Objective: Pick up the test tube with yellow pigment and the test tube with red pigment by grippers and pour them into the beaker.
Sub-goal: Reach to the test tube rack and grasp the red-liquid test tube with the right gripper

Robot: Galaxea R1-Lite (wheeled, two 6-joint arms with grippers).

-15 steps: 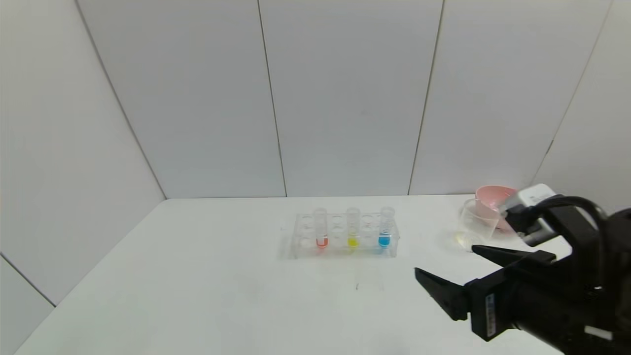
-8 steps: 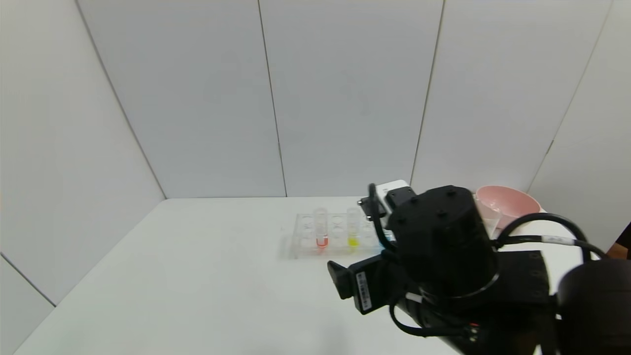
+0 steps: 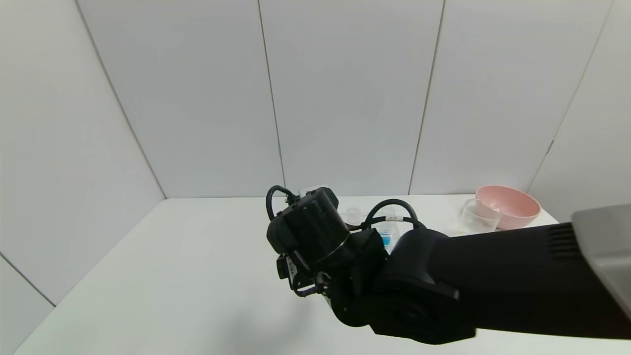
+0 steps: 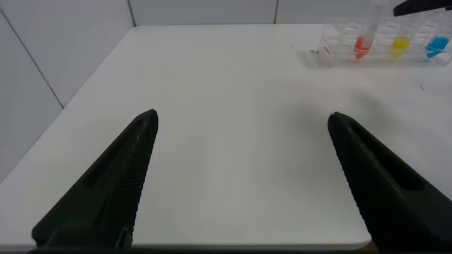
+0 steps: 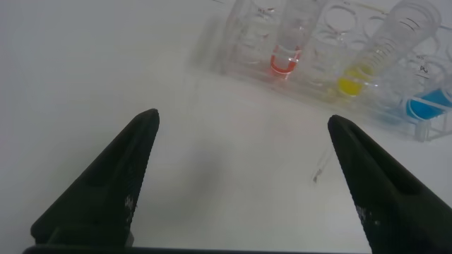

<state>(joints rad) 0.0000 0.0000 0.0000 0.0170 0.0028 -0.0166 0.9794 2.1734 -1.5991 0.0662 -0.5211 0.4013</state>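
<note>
Nothing is poured yet: the red-pigment test tube (image 5: 285, 44) and the yellow-pigment test tube (image 5: 351, 79) are both standing in the clear rack (image 5: 240, 42) mid-table. The right gripper (image 5: 244, 180), fingers released and empty, is hovering just before them. The beaker (image 3: 479, 217) is waiting far right; the left gripper (image 4: 247, 176) is idling, spread wide.

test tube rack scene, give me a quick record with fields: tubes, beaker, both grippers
red tube: test tube with red pigment, upright in rack
yellow tube: test tube with yellow pigment, in rack
blue tube: blue-liquid tube, in rack
beaker: beaker beside pink bowl
right gripper: right gripper open, near rack, holding nothing
left gripper: left gripper open, over bare table, far from rack
</note>
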